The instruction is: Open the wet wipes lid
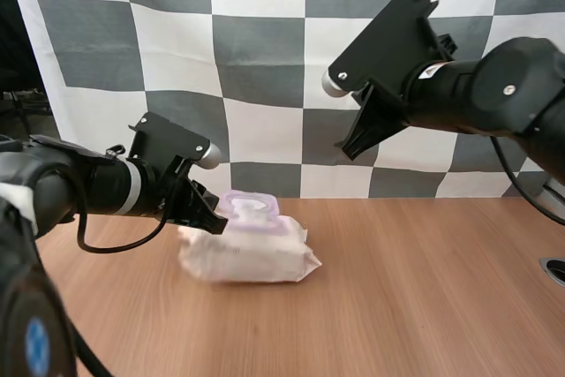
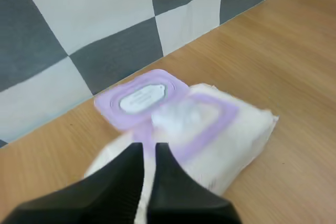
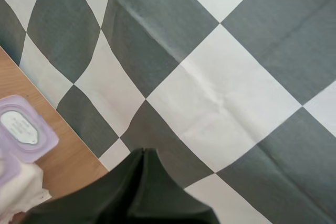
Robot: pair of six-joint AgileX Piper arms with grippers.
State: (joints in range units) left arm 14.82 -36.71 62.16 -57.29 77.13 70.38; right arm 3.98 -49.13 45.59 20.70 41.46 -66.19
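Observation:
A white pack of wet wipes (image 1: 252, 256) lies on the wooden table, its purple lid (image 1: 250, 207) flipped open toward the back. In the left wrist view the open lid (image 2: 140, 97) lies flat behind the purple-rimmed opening (image 2: 197, 120) of the pack (image 2: 236, 145). My left gripper (image 1: 212, 220) hovers above the pack's left end, its fingers (image 2: 126, 174) nearly together with a thin gap and nothing between them. My right gripper (image 1: 349, 149) hangs high above the table, shut as one dark wedge (image 3: 144, 156), well clear of the pack (image 3: 18, 192) and its lid (image 3: 23, 127).
The wooden table (image 1: 424, 306) stretches bare to the right and front of the pack. A round dark fitting (image 1: 554, 269) sits at the table's right edge.

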